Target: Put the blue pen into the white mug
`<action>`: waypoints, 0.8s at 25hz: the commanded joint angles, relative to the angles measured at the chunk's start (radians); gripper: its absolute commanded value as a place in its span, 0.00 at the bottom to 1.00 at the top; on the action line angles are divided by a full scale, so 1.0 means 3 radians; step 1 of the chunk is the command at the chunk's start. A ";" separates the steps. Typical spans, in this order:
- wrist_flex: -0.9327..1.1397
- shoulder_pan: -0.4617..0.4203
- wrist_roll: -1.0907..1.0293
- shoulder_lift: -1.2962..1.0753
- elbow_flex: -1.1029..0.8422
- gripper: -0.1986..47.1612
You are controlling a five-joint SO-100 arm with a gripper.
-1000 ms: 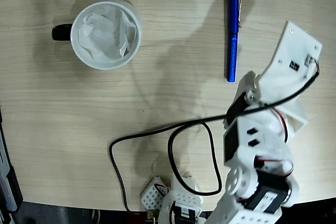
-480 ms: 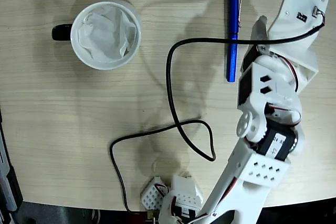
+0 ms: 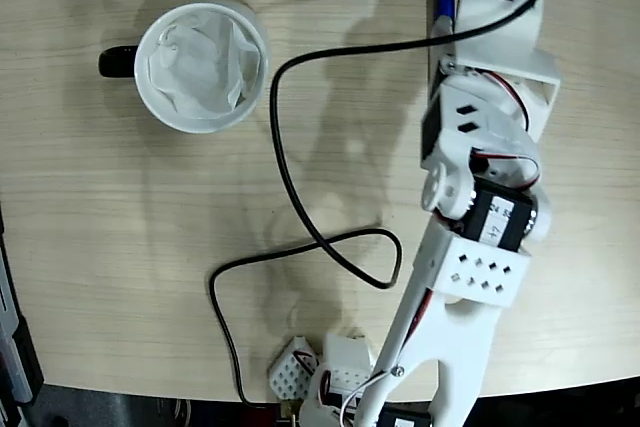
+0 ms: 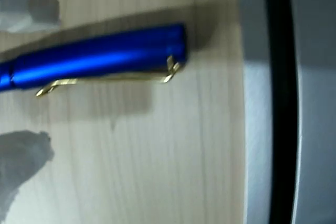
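No text, brand or number can be read anywhere; a small label on the arm's black motor (image 3: 497, 224) is too blurred to read.

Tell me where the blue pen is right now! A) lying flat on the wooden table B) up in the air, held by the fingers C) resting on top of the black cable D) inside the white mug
A: in the wrist view the blue pen lies flat on the wooden table with its shadow right beneath it, and the white mug holds only crumpled paper.
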 commanded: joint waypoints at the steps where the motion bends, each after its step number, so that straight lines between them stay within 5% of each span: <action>1: -0.0010 -0.0015 -0.0072 -0.0061 -0.0235 0.30; 9: 0.0670 -0.0036 -0.0051 -0.0363 -0.0670 0.31; 20: 0.0695 -0.0005 -0.0046 -0.0568 -0.0900 0.33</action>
